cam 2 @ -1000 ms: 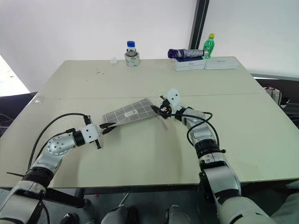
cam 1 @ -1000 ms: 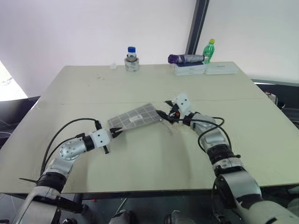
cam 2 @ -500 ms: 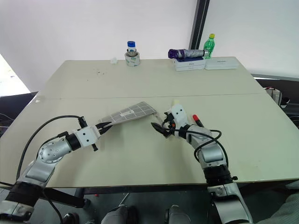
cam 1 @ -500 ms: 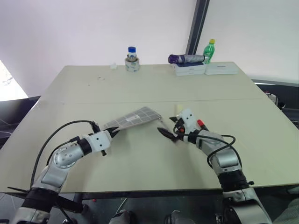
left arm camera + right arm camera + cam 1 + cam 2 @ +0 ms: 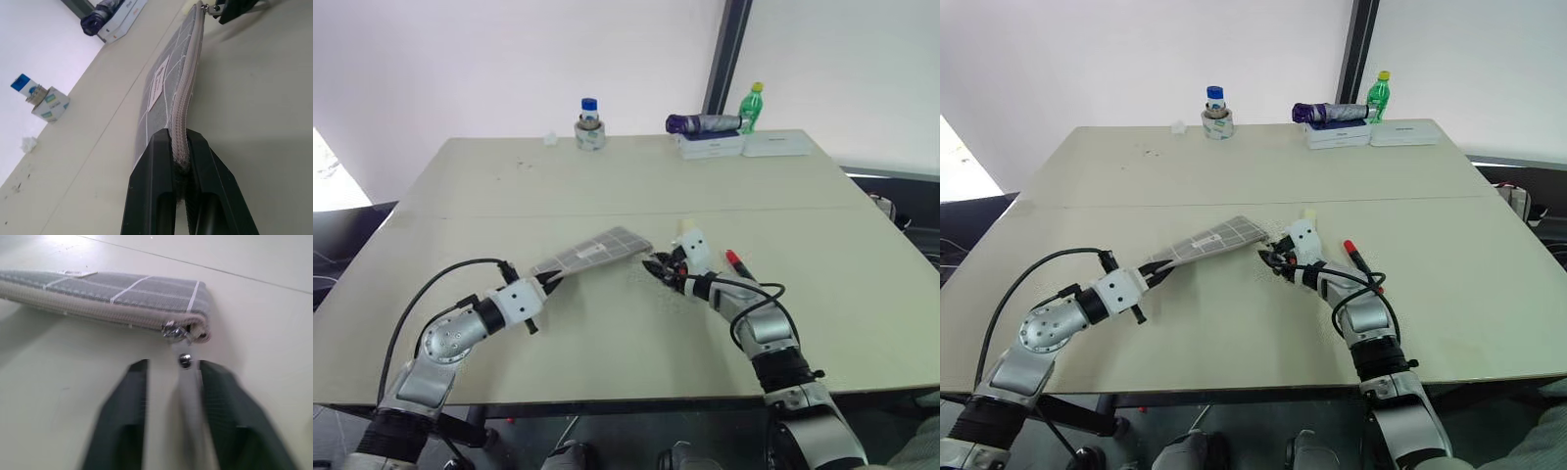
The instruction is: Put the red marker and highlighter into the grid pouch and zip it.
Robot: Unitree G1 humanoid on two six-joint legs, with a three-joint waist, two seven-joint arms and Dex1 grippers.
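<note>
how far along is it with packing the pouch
Nothing packed: red marker and highlighter lie on the table. In hand: left gripper pinches the grid pouch end; right gripper frames the zipper pull. Left: probably unzip, load both, zip.

Bright even daylight, soft shadows, right wrist view blurred

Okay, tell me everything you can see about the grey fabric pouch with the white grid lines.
The flat grey grid-lined fabric pouch carries a small white label. Its pale zipper edge looks zipped along its visible length, with the metal pull at the far corner. The left gripper pinches one end, holding it tilted off the beige table.
</note>
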